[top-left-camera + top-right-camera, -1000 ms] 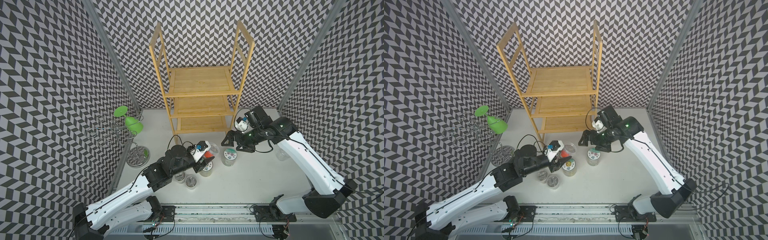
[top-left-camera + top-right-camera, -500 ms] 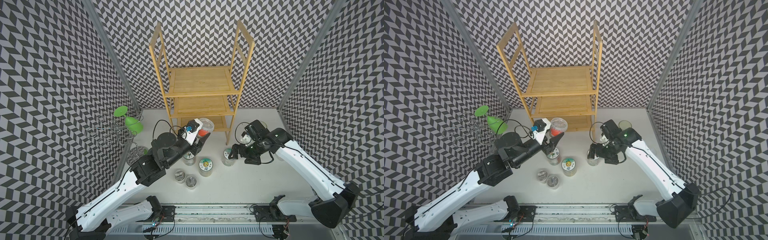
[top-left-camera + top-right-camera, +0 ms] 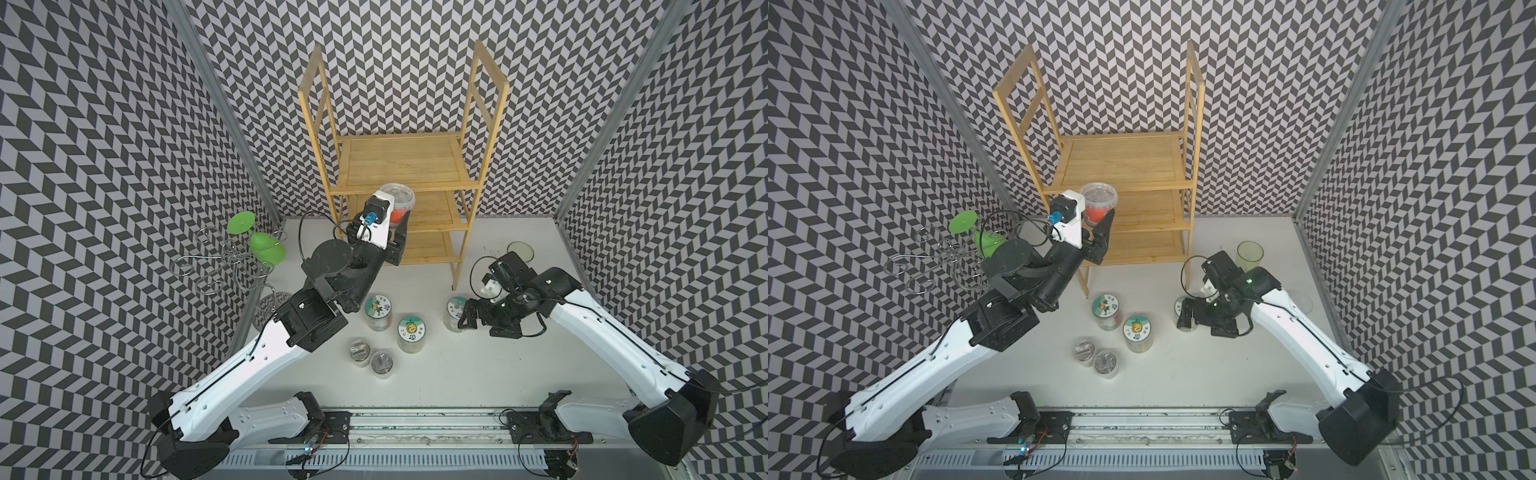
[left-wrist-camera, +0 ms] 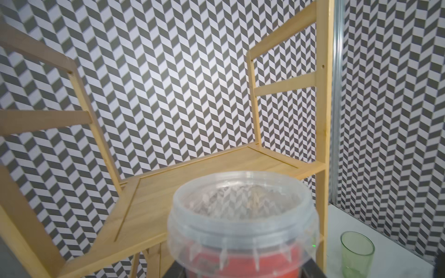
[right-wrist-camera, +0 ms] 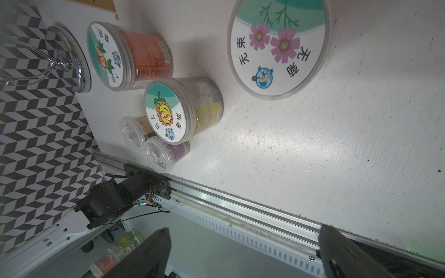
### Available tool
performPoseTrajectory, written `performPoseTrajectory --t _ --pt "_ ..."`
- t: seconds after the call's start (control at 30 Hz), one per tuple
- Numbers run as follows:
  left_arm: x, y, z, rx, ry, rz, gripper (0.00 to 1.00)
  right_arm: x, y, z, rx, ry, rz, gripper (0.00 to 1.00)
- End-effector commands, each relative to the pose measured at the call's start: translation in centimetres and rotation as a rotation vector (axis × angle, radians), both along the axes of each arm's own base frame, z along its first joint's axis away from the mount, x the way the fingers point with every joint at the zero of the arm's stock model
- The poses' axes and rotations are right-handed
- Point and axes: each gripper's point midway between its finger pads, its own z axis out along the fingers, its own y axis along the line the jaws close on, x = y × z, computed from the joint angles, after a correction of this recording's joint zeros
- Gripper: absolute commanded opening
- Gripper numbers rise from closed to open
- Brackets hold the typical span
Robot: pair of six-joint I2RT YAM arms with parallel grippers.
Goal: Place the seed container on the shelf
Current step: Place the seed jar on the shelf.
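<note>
Items as I read them from my station:

- Left gripper (image 3: 395,223) (image 3: 1097,223): clamped on the seed container (image 3: 398,198) (image 3: 1099,195) (image 4: 243,216), a clear-lidded tub with a red label. It is held off the table at centre frame in both top views, in front of the shelf (image 3: 403,162) (image 3: 1121,160) (image 4: 149,204) and just below the front edge of its top board. I cannot tell whether it touches the wood.
- Right gripper (image 3: 466,321) (image 5: 240,255): jaws wide apart, nothing between them, low at right of centre, just beside the flower-lidded jar (image 3: 456,308) (image 5: 277,45).
- Table, lower centre: carrot jar (image 3: 378,307), sunflower jar (image 3: 411,329).
- Green tumbler (image 3: 1250,253): right of the shelf.
</note>
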Motion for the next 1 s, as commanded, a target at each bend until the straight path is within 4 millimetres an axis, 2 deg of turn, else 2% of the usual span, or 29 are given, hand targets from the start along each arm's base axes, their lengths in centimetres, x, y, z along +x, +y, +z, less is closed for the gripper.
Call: performPoseTrajectory --t 0.0,0.1,0.2,0.3,0.5,0.7,0.97 --pt "0.8 1.8 3.8 -0.056 -0.09 0.111 0.54 0.4 0.2 0.1 0.029 -0.044 0.009 1.0" --pt "2.2 2.3 4.5 -0.075 -0.102 0.148 0.54 0.3 -0.1 -0.5 0.015 -0.047 0.015 1.0" --pt "4.3 3.1 5.1 -0.098 -0.086 0.19 0.54 0.2 -0.2 -0.9 0.014 -0.052 0.025 1.0" --pt "6.2 4.0 6.6 -0.134 -0.089 0.225 0.54 0.3 -0.3 -1.0 0.008 -0.068 0.037 1.0" --pt "9.4 4.2 8.7 -0.132 -0.114 0.281 0.55 0.7 -0.8 -1.2 -0.006 -0.086 0.058 1.0" --pt "11.9 3.6 8.6 -0.133 -0.09 0.321 0.56 1.3 -1.9 -1.1 -0.017 -0.097 0.052 1.0" --pt "13.9 3.9 6.5 -0.12 -0.032 0.398 0.59 1.4 -2.2 -0.9 -0.021 -0.116 0.051 1.0"
